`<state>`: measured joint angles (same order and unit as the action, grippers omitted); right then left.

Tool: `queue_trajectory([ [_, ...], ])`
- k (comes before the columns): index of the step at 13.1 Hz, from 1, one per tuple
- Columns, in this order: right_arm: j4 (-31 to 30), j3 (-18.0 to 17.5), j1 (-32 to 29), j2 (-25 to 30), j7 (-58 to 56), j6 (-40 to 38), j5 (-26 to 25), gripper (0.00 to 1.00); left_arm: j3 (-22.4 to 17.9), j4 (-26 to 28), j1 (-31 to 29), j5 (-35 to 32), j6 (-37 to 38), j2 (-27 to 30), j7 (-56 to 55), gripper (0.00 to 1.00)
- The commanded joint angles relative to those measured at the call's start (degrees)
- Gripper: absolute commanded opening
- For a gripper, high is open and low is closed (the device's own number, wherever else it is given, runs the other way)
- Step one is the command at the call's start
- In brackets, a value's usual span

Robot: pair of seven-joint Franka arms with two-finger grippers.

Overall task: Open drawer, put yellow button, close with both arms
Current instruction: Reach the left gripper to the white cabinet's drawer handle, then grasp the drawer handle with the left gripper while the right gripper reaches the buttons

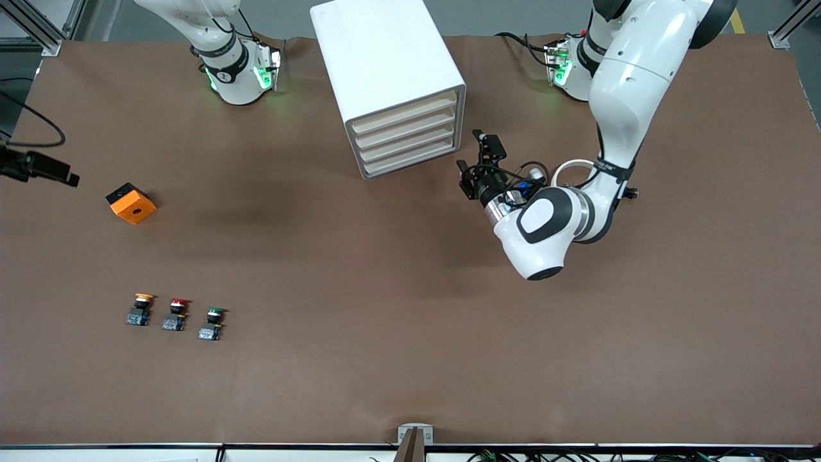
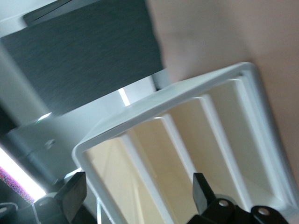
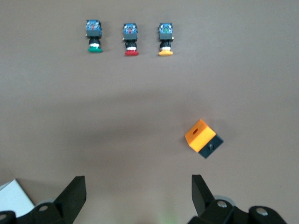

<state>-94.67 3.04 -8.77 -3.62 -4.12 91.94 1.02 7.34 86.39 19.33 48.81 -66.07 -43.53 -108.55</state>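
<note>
One white cabinet (image 1: 391, 70) stands between the two arm bases. It carries four cream-fronted drawers stacked one above another; all four fronts sit flush. The drawer (image 1: 405, 115) named in the task could be any of the four.

Three pushbuttons stand in one row on the brown table (image 1: 410, 333), toward the right arm's end and well apart from the cabinet, nearer to the front camera than it. Counted from the right arm's end: one yellow button (image 1: 140, 309), one red button (image 1: 176, 314), one green button (image 1: 212, 323). None touches another. One orange block (image 1: 131, 203) with a black side and a hole in its top face lies between that row and the right arm's base.

Two arms are present. The left gripper (image 1: 476, 162) is held in front of the drawer fronts, just beside the cabinet's lower corner, fingers spread wide and holding nothing. In the left wrist view the drawer fronts fill the space between its fingers (image 2: 203, 189); which drawer it faces is hard to judge there.

The right gripper (image 3: 138, 193) is over the table with all three buttons and the block below it. Its fingers are spread and empty.
</note>
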Motion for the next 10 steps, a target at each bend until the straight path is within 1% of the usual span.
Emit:
queue_trajectory([
  [1, 3.0, -0.85, -1.95, -3.15, -1.5, 2.88, -0.66, 1.0, 0.48, 0.88, 0.27, 3.13, 2.78, -1.12, -5.61, 1.0],
  [3, 2.39, -0.85, -2.04, -5.68, -0.8, 8.22, -2.16, 1.0, 0.48, 2.2, 1.14, 4.62, 2.88, -2.35, -7.19, 1.0],
  [4, 2.21, -0.85, -2.65, -7.61, -0.71, 10.6, -2.25, 1.0, 0.48, 2.29, 1.5, 5.15, 2.88, -3.14, -8.77, 0.84],
  [5, 2.21, -0.85, -3.52, -10.68, -0.8, 14.19, -2.08, 1.0, 0.57, 2.2, 2.02, 5.33, 2.79, -3.67, -9.48, 0.73],
  [6, 2.21, -0.85, -4.05, -13.14, -1.15, 17.71, -1.99, 1.0, 0.48, 2.29, 2.55, 5.77, 2.88, -3.67, -9.66, 0.66],
  [8, 2.21, -0.85, -3.45, -17.11, -1.24, 23.08, -1.81, 1.0, 0.48, 2.73, 4.04, 6.38, 2.88, -3.58, -9.75, 0.62],
  [10, 2.13, -0.93, -2.83, -20.8, -1.24, 27.04, -1.81, 1.0, 0.48, 3.95, 5.71, 6.47, 2.79, -3.32, -9.75, 0.62],
])
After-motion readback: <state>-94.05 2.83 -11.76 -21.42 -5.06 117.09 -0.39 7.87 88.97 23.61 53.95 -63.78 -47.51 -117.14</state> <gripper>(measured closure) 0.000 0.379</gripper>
